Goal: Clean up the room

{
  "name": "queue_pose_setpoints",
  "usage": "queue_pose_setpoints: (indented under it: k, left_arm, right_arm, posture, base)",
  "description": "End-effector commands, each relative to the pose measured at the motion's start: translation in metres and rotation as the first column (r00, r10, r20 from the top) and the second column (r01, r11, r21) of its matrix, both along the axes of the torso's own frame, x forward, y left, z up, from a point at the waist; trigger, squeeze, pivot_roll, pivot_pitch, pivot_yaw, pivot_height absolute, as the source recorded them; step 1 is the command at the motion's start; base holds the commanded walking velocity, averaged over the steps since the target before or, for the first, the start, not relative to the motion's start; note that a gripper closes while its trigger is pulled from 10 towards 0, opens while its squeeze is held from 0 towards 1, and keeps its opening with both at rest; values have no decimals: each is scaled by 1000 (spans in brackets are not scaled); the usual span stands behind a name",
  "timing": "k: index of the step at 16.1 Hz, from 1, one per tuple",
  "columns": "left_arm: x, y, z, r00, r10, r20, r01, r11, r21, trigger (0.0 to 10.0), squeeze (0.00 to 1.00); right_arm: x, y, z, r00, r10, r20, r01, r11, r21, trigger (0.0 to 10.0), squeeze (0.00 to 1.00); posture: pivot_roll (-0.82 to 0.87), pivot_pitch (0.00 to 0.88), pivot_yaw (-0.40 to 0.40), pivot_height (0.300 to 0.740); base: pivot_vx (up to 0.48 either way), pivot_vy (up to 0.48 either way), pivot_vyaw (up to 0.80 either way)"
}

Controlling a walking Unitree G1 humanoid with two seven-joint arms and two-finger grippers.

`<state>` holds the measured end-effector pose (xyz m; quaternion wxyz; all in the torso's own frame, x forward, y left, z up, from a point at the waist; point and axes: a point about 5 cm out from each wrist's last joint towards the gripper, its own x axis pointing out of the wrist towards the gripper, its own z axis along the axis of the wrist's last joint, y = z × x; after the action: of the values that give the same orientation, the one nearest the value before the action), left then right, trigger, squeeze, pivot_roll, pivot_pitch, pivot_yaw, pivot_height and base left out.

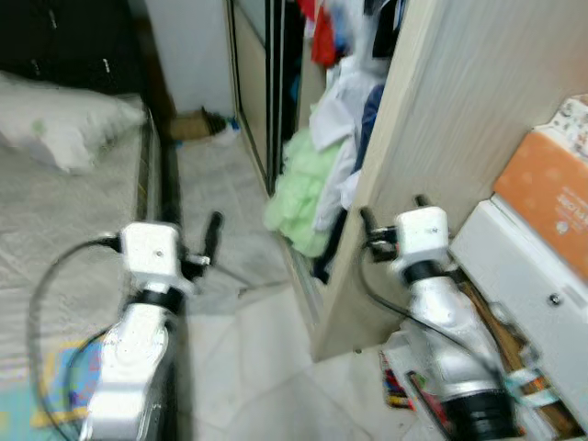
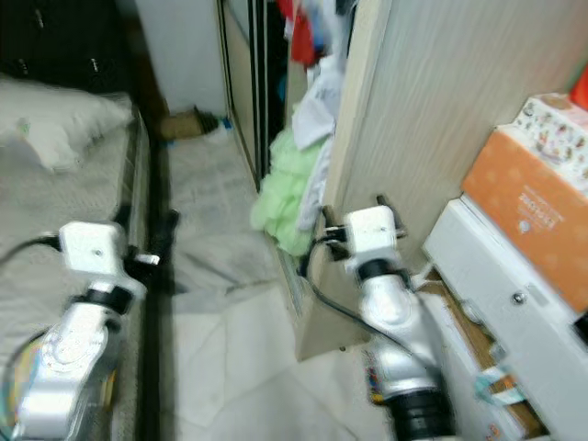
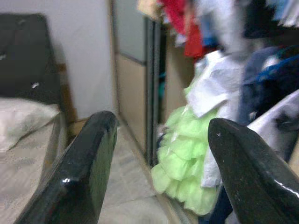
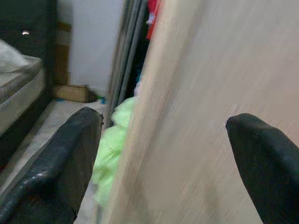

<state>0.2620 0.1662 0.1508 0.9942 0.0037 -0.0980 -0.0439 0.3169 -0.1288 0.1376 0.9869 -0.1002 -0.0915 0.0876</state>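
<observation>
An open wardrobe holds hanging clothes [image 1: 344, 87], and a light green ruffled garment [image 1: 299, 197] spills from its bottom onto the floor. My left gripper [image 1: 213, 225] is raised over the narrow floor strip beside the bed, open and holding nothing. In the left wrist view its fingers [image 3: 88, 172] frame the green garment [image 3: 182, 170], still well short of it. My right gripper [image 1: 393, 209] is open and close against the wardrobe's pale wooden side panel [image 1: 441, 138]. That panel [image 4: 201, 140] spans the gap between the fingers in the right wrist view.
A bed [image 1: 55, 220] with a white pillow [image 1: 64, 124] lies on the left. A cardboard box [image 1: 188, 124] sits on the floor by the far wall. An orange box [image 1: 547, 197] rests on a white drawer unit [image 1: 524, 285] at right, with small clutter [image 1: 395, 386] on the floor below.
</observation>
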Motion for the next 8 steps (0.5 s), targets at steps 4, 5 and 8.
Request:
queue_pose_setpoints:
  k: [4, 5, 8]
  left_arm:
    - [1, -2, 3, 1000, -5, 12, 5, 1000, -20, 10000, 0]
    - [1, -3, 3, 1000, -5, 12, 5, 1000, -20, 10000, 0]
    - [1, -3, 3, 1000, -7, 15, 8, 1000, -22, 10000, 0]
  right_arm:
    - [0, -10, 2, 1000, -22, 7, 22, 1000, -21, 10000, 0]
    - [0, -10, 1, 1000, -21, 5, 21, 1000, -17, 10000, 0]
    - [0, -10, 1, 1000, -21, 3, 21, 1000, -13, 10000, 0]
  posture:
    - [-14, 61, -56, 740]
    - [-14, 60, -57, 740]
    - [-13, 62, -59, 740]
  base:
    - [0, 0, 341]
    - [0, 0, 800]
    - [0, 0, 800]
